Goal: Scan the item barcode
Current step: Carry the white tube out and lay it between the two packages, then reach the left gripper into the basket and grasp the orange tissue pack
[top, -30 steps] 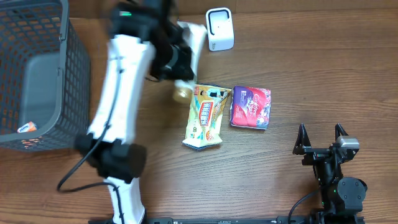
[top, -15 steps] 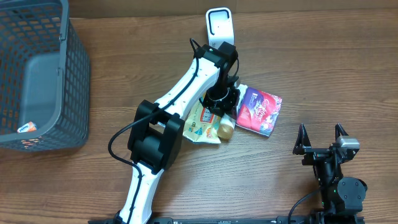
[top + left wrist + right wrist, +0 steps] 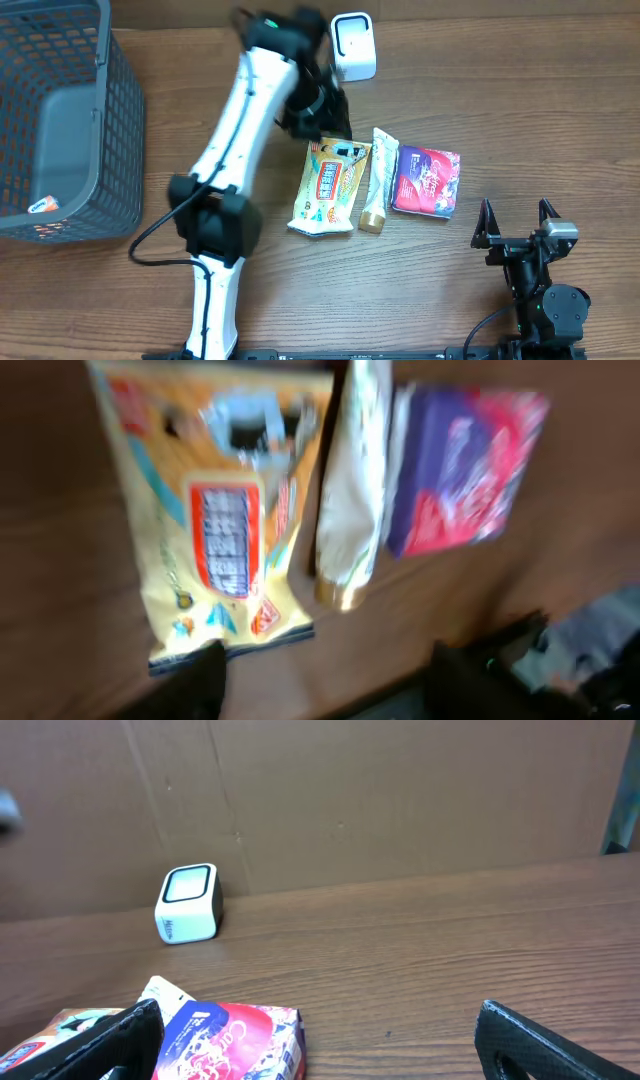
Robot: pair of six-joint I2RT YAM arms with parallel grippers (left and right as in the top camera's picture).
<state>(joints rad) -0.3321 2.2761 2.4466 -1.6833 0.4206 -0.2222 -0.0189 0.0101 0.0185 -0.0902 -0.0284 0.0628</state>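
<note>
The cream plastic tube with a gold cap [image 3: 377, 180] lies flat at frame centre, between the yellow snack bag [image 3: 328, 187] and the purple-red packet [image 3: 427, 181]. The left gripper [image 3: 322, 110] sits upper centre, just below the white box scanner [image 3: 352, 45], fingers apart and empty. The right gripper [image 3: 515, 215], lower right, stands spread wide and empty.

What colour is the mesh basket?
Dark grey; the basket shows best in the overhead view.

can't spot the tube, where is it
Overhead, the tube lies flat mid-table between the yellow bag and the purple pack, cap toward the near edge.
</note>
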